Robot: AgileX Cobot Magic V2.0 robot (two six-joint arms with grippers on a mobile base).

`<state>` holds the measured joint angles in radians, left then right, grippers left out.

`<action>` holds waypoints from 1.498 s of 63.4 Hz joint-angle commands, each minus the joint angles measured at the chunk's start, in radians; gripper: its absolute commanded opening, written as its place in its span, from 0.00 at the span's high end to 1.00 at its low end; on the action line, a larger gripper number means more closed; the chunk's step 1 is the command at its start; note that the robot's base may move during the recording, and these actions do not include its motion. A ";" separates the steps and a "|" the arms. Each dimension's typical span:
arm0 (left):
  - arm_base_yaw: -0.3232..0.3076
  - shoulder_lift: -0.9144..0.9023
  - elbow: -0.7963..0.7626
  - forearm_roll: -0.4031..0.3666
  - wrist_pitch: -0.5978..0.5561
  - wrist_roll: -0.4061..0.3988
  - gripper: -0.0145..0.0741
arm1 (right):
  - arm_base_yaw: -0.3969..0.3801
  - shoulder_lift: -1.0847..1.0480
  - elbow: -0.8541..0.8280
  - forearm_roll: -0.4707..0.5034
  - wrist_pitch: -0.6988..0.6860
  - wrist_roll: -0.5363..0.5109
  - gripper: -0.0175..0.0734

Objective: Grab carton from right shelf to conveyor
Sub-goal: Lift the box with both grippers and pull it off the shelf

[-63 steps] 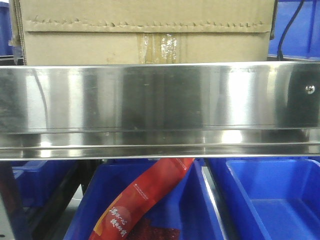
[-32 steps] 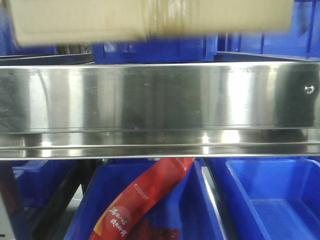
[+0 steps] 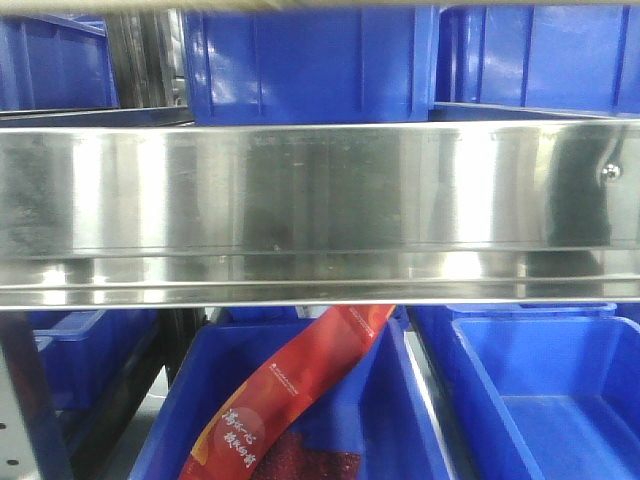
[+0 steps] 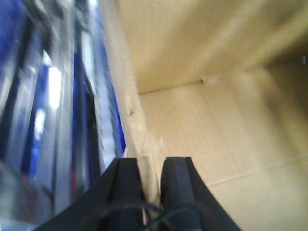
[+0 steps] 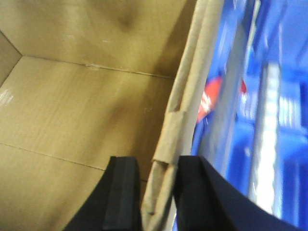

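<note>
The brown carton shows in both wrist views, open-topped, with its inside walls and floor in sight (image 4: 202,125) (image 5: 72,106). My left gripper (image 4: 150,166) is shut on the carton's left wall, one black finger (image 4: 127,178) outside and one inside. My right gripper (image 5: 158,168) is shut on the carton's right wall, which is folded double there. In the front view the carton is gone from above the right shelf's shiny steel rail (image 3: 320,200); at most a thin pale strip shows at the top edge. The conveyor is out of view.
Blue bins (image 3: 310,60) stand on the shelf behind the rail. Below it are more blue bins (image 3: 550,400), one holding a red packet (image 3: 290,395). A small screw (image 3: 608,172) sits at the rail's right end. A dark upright (image 3: 30,400) is at lower left.
The carton has risen off the shelf and out of the top of the front view, uncovering the blue bins behind it. The rail has shifted slightly up in the view, but the lower bins have not moved.
</note>
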<state>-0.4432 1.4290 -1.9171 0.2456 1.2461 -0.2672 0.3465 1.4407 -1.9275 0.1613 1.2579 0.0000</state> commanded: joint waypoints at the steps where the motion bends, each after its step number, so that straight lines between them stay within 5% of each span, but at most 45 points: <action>1: -0.033 -0.033 0.054 -0.027 -0.025 -0.007 0.86 | 0.005 -0.066 0.083 0.018 -0.037 -0.018 0.88; 20: -0.051 -0.053 0.168 -0.027 -0.025 -0.022 0.86 | 0.005 -0.169 0.289 0.018 -0.064 -0.018 0.88; 95: -0.051 -0.051 0.168 -0.027 -0.070 -0.022 0.86 | 0.005 -0.170 0.289 0.018 -0.081 -0.018 0.88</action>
<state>-0.4870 1.3915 -1.7462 0.2354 1.2207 -0.2957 0.3498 1.2877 -1.6331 0.1554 1.2241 0.0089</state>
